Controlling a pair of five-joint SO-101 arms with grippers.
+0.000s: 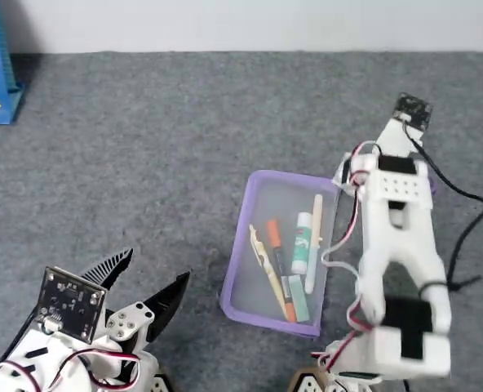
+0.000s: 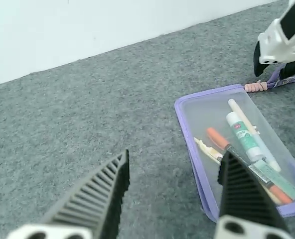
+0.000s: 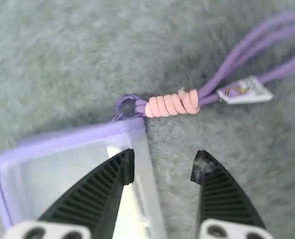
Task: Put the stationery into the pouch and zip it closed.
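Your right end effector (image 3: pixel 163 159), apart, sits over the pouch (image 3: pixel 63 142) corner, short of the zipper pull (image 3: pixel 170 104); closing may pinch fabric. Left end effector (image 2: pixel 176 164) apart too.

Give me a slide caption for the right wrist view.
Open right gripper above a corner of the pouch, near its pink-wrapped strap.
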